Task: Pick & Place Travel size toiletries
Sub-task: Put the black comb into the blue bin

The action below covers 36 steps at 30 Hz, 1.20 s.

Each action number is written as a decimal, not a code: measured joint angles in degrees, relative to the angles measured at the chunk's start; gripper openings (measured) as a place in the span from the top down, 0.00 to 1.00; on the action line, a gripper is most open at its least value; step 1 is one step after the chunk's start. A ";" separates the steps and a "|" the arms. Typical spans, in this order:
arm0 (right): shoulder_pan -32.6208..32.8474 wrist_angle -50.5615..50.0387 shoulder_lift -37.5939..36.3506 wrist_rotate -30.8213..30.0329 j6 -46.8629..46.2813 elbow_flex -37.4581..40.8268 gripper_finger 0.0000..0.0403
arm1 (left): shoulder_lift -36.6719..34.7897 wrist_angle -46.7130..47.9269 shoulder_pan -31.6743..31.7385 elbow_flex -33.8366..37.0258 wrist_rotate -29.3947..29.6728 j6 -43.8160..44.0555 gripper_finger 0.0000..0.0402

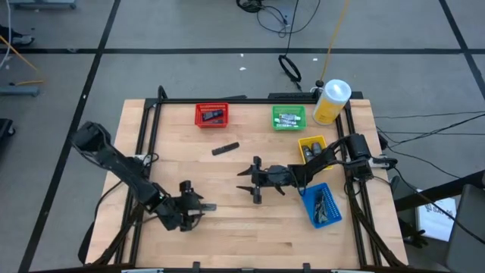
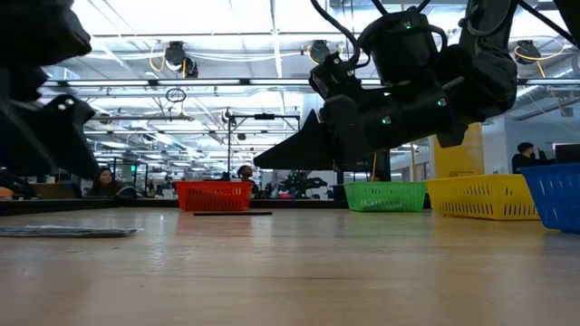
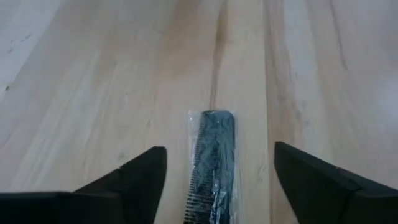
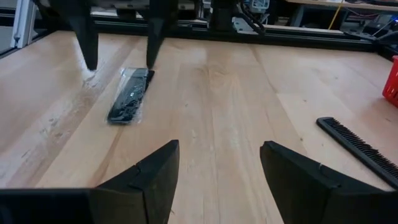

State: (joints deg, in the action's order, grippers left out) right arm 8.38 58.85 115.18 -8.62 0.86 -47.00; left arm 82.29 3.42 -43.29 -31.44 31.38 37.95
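Wood fills the middle of the high view: the table carries 4 bins along its far and right sides, a red bin, a green bin, a yellow bin and a blue bin. The left gripper sits near the front left with a wrapped item just at its tip, and the right gripper reaches toward the centre with its fingers apart. A black comb lies alone between the red bin and the right gripper. A large yellow bottle stands at the far right corner.

Seen from table height, the wrapped item lies flat at the left, and the right arm hangs above the table.

Past the left wrist, 2 fingers stand spread with the wrapped comb flat on the wood between them, untouched.

From the right wrist, its own fingers stand apart over bare wood; farther off, the left gripper's 2 fingers stand at the wrapped comb's far end, and the bare comb lies well apart.
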 joint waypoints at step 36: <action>-0.02 -2.16 0.00 1.40 0.00 0.00 0.48 | 12.99 -5.64 8.98 -0.01 3.96 -4.92 0.83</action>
State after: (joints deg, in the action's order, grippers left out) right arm 8.36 56.69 115.18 -7.22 0.86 -47.00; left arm 95.28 -2.22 -34.30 -31.45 35.33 33.03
